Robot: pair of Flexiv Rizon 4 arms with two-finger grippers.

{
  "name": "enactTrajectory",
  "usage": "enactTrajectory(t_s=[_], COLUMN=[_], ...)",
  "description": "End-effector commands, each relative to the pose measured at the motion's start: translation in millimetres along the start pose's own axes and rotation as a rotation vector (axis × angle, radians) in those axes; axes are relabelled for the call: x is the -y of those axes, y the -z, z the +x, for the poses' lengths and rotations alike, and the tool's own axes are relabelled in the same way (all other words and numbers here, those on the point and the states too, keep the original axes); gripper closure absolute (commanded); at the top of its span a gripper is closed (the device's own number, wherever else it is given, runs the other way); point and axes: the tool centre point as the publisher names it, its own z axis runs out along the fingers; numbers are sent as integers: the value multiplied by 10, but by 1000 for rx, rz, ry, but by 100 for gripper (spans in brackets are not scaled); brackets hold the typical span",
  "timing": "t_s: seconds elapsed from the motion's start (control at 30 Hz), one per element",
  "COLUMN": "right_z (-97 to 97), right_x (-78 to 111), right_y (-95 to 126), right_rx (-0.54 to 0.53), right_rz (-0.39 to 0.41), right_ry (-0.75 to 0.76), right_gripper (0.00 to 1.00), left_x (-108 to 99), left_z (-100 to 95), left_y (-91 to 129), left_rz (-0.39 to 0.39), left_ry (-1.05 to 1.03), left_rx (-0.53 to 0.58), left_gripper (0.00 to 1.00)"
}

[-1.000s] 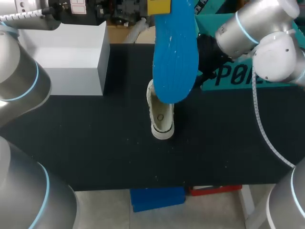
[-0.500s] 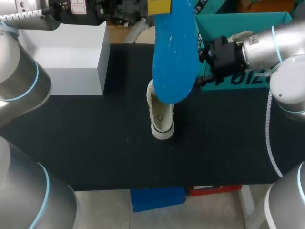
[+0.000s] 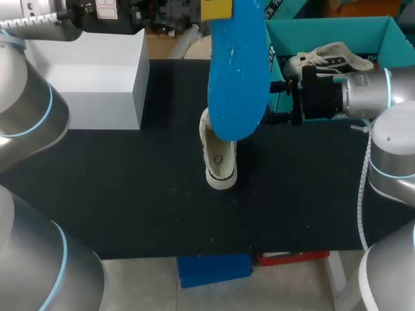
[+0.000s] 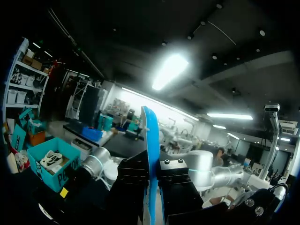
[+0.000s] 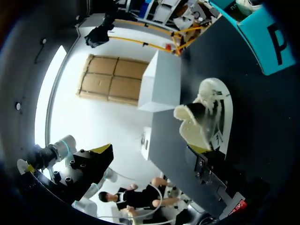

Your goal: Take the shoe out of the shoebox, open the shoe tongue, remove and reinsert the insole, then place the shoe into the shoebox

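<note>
Left tool [image 3: 216,8] pinches the blue insole [image 3: 238,71] high above the shoe [image 3: 219,159] lying on the surface [image 3: 130,194]; right tool [image 3: 280,102] spread near the shoebox [image 3: 337,24]. Left wrist: insole clamped edge-on. Right wrist: shoe just ahead; reinsertion looks next, needing toe-first alignment.

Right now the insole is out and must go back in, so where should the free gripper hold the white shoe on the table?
Likely the opening's rim at the shoe's near end, from the right gripper's side. It stands sole-down, mouth up, so one finger fits inside the wall, one outside, leaving room for the insole.
</note>
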Motion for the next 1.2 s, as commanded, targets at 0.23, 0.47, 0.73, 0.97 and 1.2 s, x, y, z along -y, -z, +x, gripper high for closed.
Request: enactTrajectory(t_s=[0.23,0.47,0.73,0.97,1.2], right_z=[12,5,1,1,1], right_x=[31,32,37,37,37], right_y=[9,5,4,4,4], right_rx=[-131,-105,-84,-84,-84], right_rz=[16,32,13,13,13], right_ry=[-3,-55,-58,-58,-58], right_gripper=[0,0,0,0,0], left_x=[6,6,-70,-506,-978], left_z=[-1,-1,-21,-330,-699], left_y=[-18,-18,-193,-351,-428], left_rz=[-2,-2,-71,-101,-85], left_ry=[2,2,-232,-418,-652], left_rx=[3,3,-72,-96,-98], left_gripper=[100,100,100,100,100])
